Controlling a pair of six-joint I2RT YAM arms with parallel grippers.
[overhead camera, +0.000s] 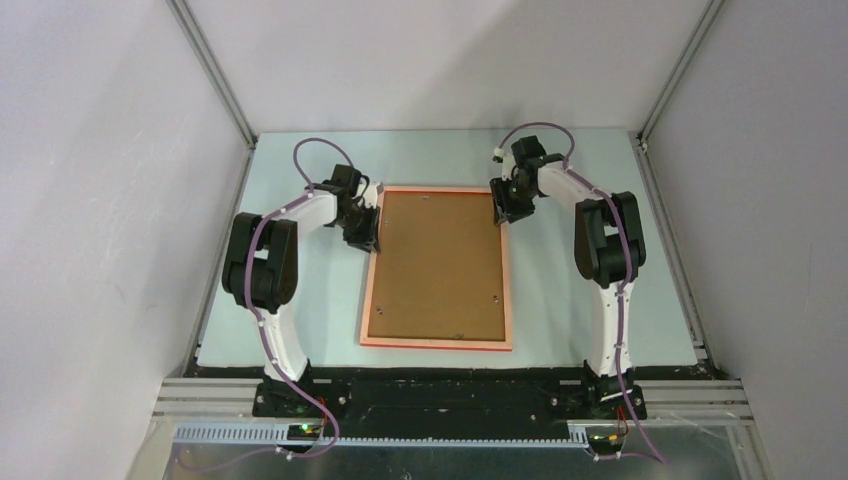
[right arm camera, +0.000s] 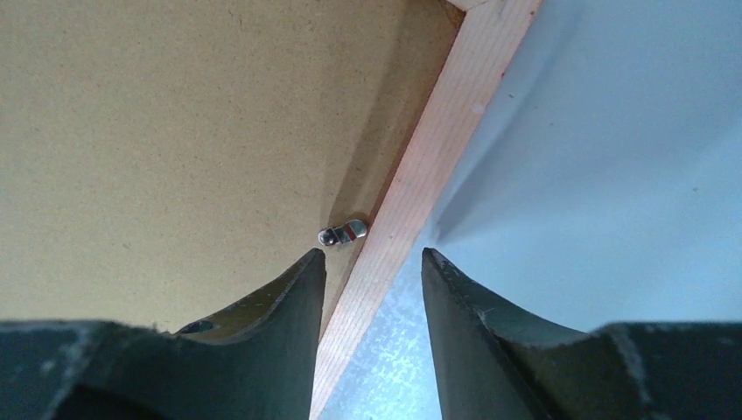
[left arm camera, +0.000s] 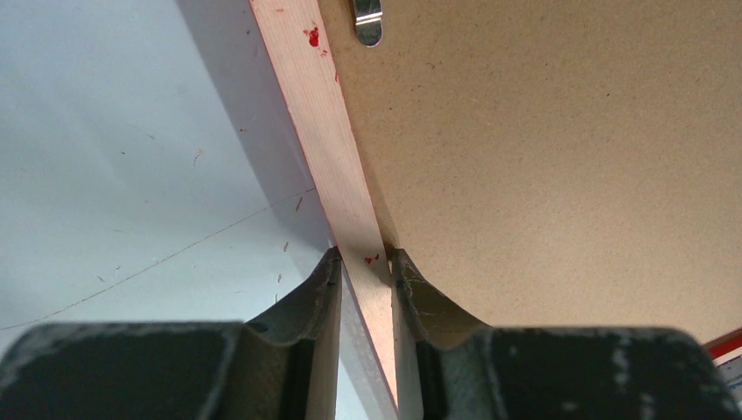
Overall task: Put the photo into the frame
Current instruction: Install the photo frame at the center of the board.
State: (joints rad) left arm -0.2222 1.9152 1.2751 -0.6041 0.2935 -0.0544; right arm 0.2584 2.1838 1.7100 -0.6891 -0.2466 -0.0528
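Left gripper clamps the face-down frame's rail; right gripper straddles the opposite rail, jaws apart, beside the backing board.

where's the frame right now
In the top view the frame lies back-up on the table with the backing board in it; the left gripper pinches its left rail and the right gripper straddles its right rail.

The frame lies flat mid-table, with the backing board set inside it. The left gripper straddles its left rail near the far corner. The right gripper straddles the right rail opposite, beside a turn clip.
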